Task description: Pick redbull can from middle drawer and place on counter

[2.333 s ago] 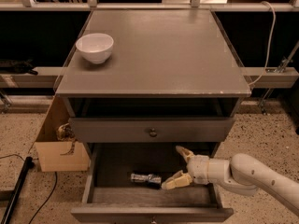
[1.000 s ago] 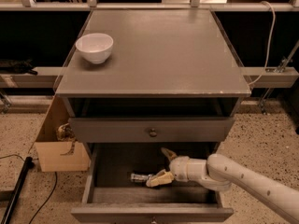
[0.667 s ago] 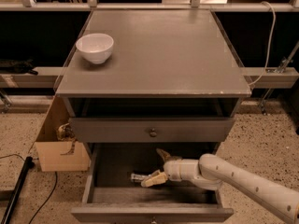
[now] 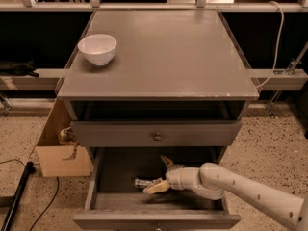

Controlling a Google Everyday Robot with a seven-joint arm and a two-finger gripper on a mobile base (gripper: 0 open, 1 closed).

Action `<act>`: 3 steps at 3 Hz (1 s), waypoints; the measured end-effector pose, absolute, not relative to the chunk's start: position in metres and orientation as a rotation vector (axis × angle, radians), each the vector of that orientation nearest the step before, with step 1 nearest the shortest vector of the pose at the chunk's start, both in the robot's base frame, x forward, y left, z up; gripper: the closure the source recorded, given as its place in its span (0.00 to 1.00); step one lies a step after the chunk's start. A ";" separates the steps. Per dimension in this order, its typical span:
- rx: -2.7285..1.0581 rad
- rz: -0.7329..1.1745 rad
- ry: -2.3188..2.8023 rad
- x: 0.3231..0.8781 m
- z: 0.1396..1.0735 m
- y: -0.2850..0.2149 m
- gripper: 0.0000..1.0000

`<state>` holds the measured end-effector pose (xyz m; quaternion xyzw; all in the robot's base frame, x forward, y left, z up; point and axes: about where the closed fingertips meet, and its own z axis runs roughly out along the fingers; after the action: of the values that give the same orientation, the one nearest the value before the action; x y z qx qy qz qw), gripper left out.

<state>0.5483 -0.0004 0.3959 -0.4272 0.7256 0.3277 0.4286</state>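
The redbull can point(image 4: 142, 182) lies on its side on the floor of the open middle drawer point(image 4: 120, 170), left of centre. My gripper point(image 4: 154, 174) reaches into the drawer from the right on a white arm. Its fingers are spread open: one finger point(image 4: 166, 161) points up behind the can, and the other point(image 4: 155, 188) lies in front, right at the can's right end. The can is not lifted. The grey counter point(image 4: 168, 52) is the cabinet's top, above both drawers.
A white bowl point(image 4: 97, 48) stands at the counter's left. The upper drawer point(image 4: 202, 134) with its round knob is shut just above the open one. A cardboard box point(image 4: 62, 155) sits on the floor left of the cabinet, beside a black pole point(image 4: 17, 194).
My gripper has moved left across the drawer, from well right of the can to right at its right end. The can has not moved.
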 end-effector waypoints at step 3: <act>-1.091 0.657 1.842 0.543 0.391 -0.021 0.00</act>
<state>0.5427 -0.0208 0.3915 -0.4384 0.7402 0.2641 0.4360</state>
